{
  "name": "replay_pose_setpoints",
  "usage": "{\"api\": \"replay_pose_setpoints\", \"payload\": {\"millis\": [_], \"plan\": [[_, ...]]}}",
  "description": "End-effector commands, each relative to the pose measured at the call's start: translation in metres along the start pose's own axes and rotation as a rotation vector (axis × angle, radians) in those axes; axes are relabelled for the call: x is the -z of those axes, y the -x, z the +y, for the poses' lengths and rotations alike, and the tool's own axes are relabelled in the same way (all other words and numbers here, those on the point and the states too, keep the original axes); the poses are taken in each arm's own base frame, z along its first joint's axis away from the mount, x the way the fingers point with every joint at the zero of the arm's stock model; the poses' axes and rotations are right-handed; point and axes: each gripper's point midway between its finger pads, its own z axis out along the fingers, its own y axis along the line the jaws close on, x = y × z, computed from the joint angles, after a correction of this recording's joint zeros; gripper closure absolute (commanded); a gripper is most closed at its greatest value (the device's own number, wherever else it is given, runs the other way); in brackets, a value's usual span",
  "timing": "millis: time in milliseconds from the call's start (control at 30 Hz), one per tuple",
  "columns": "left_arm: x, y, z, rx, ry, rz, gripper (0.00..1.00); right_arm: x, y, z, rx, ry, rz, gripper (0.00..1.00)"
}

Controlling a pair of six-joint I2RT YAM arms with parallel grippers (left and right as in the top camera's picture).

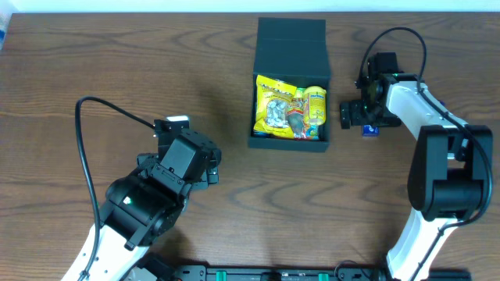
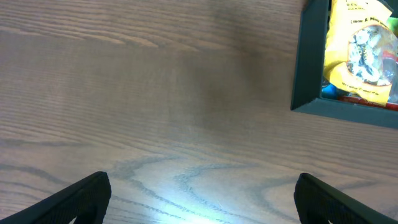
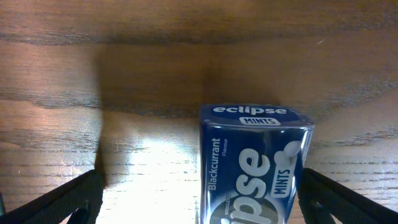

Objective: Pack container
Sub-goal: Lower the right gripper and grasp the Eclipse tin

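Overhead view: a brown wood-grain table [image 1: 117,62] with an arm at each side and one box between them, toward the far edge.
Container: the dark teal-black box [image 1: 291,47] sits at the middle of the far half of the table, with its flap lid folded back flat toward the far edge and the inside open to the camera.
Contents: a yellow snack packet [image 1: 273,105] with a clear window lies in the left part of the box. A second, narrower yellow packet [image 1: 316,105] lies along the right wall. Between them is a reddish item too small to read.
Mint tin: a dark blue Eclipse mints tin [image 3: 255,168], marked Blackcurrant, stands on the table just right of the box's near right corner, outside it.
Right jaws: spread wide, gripping nothing. In the right wrist view the black fingertips [image 3: 62,199] stand at either side of the tin with bare table showing only between the left one and it.
Right arm: the white and black arm [image 1: 437,156] reaches from the near right edge toward the tin.
Left jaws: spread wide and empty. In the left wrist view the fingertips [image 2: 87,196] hang over bare wood, and the box's near left corner shows at the upper right.
Left arm: this arm [image 1: 141,203] is at the near left, well apart from the box.
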Motion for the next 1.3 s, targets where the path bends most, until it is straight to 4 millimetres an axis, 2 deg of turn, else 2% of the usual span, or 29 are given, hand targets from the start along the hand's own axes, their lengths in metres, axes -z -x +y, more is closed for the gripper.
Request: {"api": "replay_pose_setpoints", "payload": {"millis": [0,67,233,300,467,600,767,967,1167,1267], "plan": [[0.0,0.0,0.003,-0.01,0.012,-0.004,0.05,-0.002,0.001,0.0,0.023,-0.022,0.008,0.02],[0.0,0.0,0.003,-0.01,0.012,-0.004,0.05,-0.002,0.0,-0.001,0.024,-0.022,0.012,0.02],[0.0,0.0,0.003,-0.01,0.012,-0.004,0.05,-0.002,-0.003,-0.001,0.024,-0.022,0.025,0.26],[0.0,0.0,0.003,-0.01,0.012,-0.004,0.05,-0.001,-0.005,-0.001,0.024,-0.025,0.033,0.32],[0.0,0.0,0.003,-0.01,0.012,-0.004,0.05,-0.001,-0.01,-0.002,0.026,-0.029,0.05,0.32],[0.0,0.0,0.003,-0.01,0.012,-0.004,0.05,-0.001,-0.011,-0.002,0.026,-0.029,0.057,0.4],[0.0,0.0,0.003,-0.01,0.012,-0.004,0.05,-0.001,-0.012,-0.002,0.025,-0.029,0.06,0.42],[0.0,0.0,0.003,-0.01,0.012,-0.004,0.05,-0.001,-0.012,-0.002,0.025,-0.029,0.06,0.55],[0.0,0.0,0.003,-0.01,0.012,-0.004,0.05,-0.001,-0.012,-0.002,0.025,-0.029,0.061,0.54],[0.0,0.0,0.003,-0.01,0.012,-0.004,0.05,-0.001,-0.012,-0.002,0.025,-0.029,0.061,0.59]]}}
